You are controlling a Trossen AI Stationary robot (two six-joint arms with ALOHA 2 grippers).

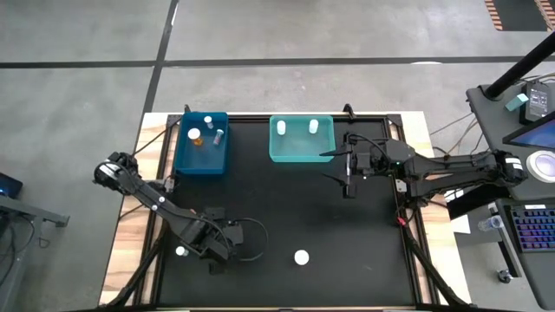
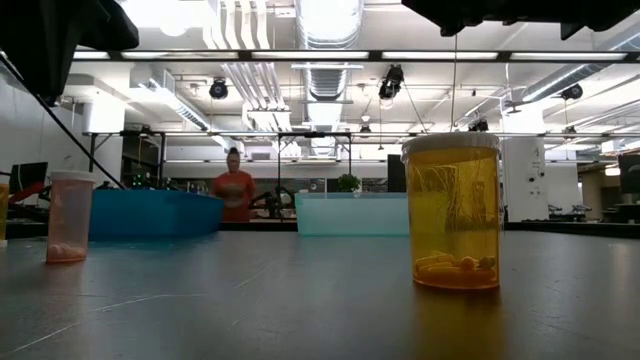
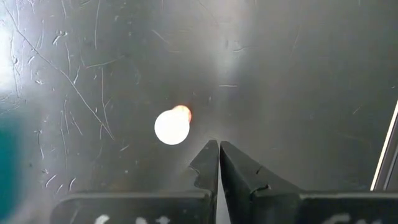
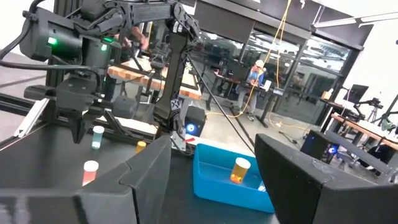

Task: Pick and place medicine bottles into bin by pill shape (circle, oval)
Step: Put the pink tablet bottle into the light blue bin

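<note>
While my left gripper (image 1: 214,256) hangs low over the dark worktop (image 1: 286,208) with fingers (image 3: 211,163) pressed together and empty, a white-capped bottle (image 3: 171,126) stands just beside them, likely my next pick. My right gripper (image 1: 349,165) waits near the teal bin (image 1: 301,152), fingers spread and empty, probably after a drop. Three bottles sit in the blue bin (image 1: 201,163); other bottles stand on the worktop. Scratched matte surface; a workshop with a person lies beyond.

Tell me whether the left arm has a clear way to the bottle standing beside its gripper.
Probably yes: the left gripper, shut, hangs right beside the bottle with bare mat between; it must open first.
</note>
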